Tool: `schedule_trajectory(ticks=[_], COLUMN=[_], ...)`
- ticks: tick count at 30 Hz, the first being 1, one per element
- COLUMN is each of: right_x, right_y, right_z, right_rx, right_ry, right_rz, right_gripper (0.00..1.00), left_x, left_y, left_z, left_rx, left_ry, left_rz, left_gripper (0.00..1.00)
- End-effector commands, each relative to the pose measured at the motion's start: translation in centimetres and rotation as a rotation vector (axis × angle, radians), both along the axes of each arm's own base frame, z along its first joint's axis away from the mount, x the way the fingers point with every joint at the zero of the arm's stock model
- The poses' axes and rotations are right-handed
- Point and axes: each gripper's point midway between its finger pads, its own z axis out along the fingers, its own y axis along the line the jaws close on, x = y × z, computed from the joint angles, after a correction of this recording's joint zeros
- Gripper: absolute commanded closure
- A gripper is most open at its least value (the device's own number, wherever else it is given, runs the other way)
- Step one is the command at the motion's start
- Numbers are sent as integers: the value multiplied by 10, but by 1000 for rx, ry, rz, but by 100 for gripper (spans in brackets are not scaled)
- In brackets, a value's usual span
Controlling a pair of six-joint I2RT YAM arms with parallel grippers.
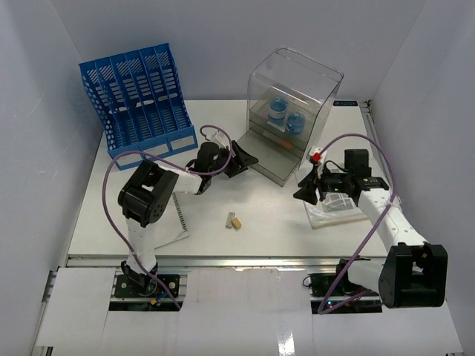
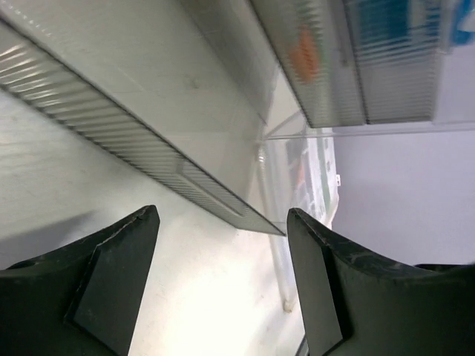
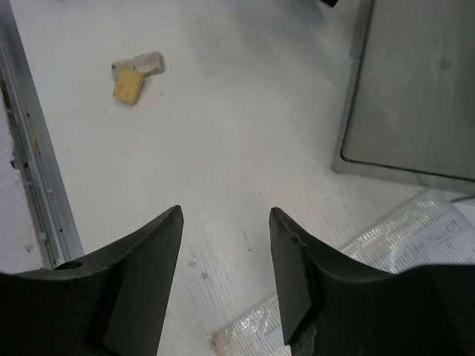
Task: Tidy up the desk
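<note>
The desk (image 1: 267, 215) is a wide white tabletop with an aluminium rail (image 1: 237, 261) along its front edge. My left gripper (image 1: 249, 165) hovers open just left of the clear plastic drawer box (image 1: 293, 111), beside its flat front panel (image 1: 278, 159). In the left wrist view the left gripper (image 2: 223, 211) holds nothing, and the box's ribbed edge (image 2: 193, 178) runs past it. My right gripper (image 1: 299, 188) is open and empty to the right of mid-desk. In the right wrist view the right gripper (image 3: 226, 211) hangs over bare desk next to a clear plastic packet (image 3: 401, 237).
A blue slotted file rack (image 1: 141, 93) stands at the back left. A small yellow piece (image 1: 237, 222) and a white piece (image 1: 230, 219) lie mid-desk. A spiral notebook (image 1: 177, 219) lies under the left arm. The plastic packet (image 1: 334, 208) lies under the right arm. Blue items (image 1: 286, 115) sit inside the box.
</note>
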Motion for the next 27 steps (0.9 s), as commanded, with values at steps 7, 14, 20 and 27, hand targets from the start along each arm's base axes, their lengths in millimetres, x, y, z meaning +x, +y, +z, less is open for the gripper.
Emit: schedule_trajectory(ticks=[7,14,20,27], right_x=[-24,-58,-47,-49], right_y=[100,185,204,205], right_z=[-18,-39,-76,-99], right_rx=[-334,-314,-407,-456], right_ry=[6,120,219,257], right_rz=[193,243,102,88], right_gripper=[35,24,23,28], left_x=[-59,-151,-198,-204], left_y=[72,172,211,214], left_z=[107,125,129,133], left_rx=[345,499,393,350], left_ry=[-429,-486,-446,-439], left_rz=[-50,132,285,312], left_gripper=[6,2,2,2])
